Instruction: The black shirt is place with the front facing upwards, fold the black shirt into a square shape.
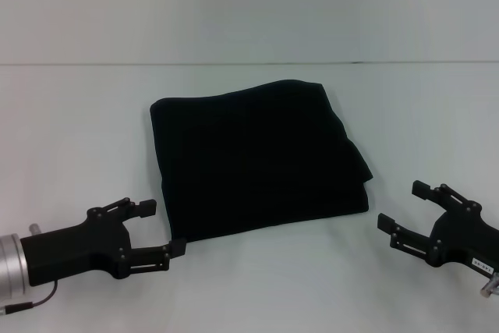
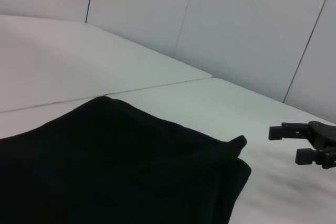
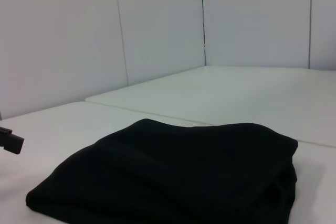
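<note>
Two open pincers flank folded black shirt [image 1: 257, 161] on white table [image 1: 78, 138].

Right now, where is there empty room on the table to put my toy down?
The table is bare behind the black shirt, toward the back wall. There is also bare room along the front edge, between the left gripper and the right gripper. It is crowded at the shirt's near corners, where both open grippers sit close beside it.

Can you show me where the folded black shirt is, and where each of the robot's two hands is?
Folded black cloth shirt [image 1: 257, 161]: head view, middle of its top layer.
Left black hand [image 1: 162, 228]: head view, gap between its open fingertips.
Right black hand [image 1: 401, 204]: head view, gap between its open fingertips.
</note>
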Motion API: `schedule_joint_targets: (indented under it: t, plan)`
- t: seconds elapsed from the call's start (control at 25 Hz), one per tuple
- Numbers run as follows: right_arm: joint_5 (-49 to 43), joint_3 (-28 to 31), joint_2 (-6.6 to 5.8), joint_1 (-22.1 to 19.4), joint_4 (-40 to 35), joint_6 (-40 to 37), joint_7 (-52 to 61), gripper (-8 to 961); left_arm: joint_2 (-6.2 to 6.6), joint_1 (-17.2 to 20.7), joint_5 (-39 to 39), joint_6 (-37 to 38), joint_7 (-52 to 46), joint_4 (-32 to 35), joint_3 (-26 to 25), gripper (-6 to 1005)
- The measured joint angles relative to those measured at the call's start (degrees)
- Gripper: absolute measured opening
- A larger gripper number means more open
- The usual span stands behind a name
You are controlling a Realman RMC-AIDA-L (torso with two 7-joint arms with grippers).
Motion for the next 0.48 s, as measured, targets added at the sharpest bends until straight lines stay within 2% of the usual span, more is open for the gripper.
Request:
schedule_joint_targets:
  t: [0.48]
  plan:
    - [-0.1,-0.1,0.00,-0.1,0.2,0.2,0.0,926,-0.26,-0.3,0.8,-0.3,0.0,0.0,-0.2,964]
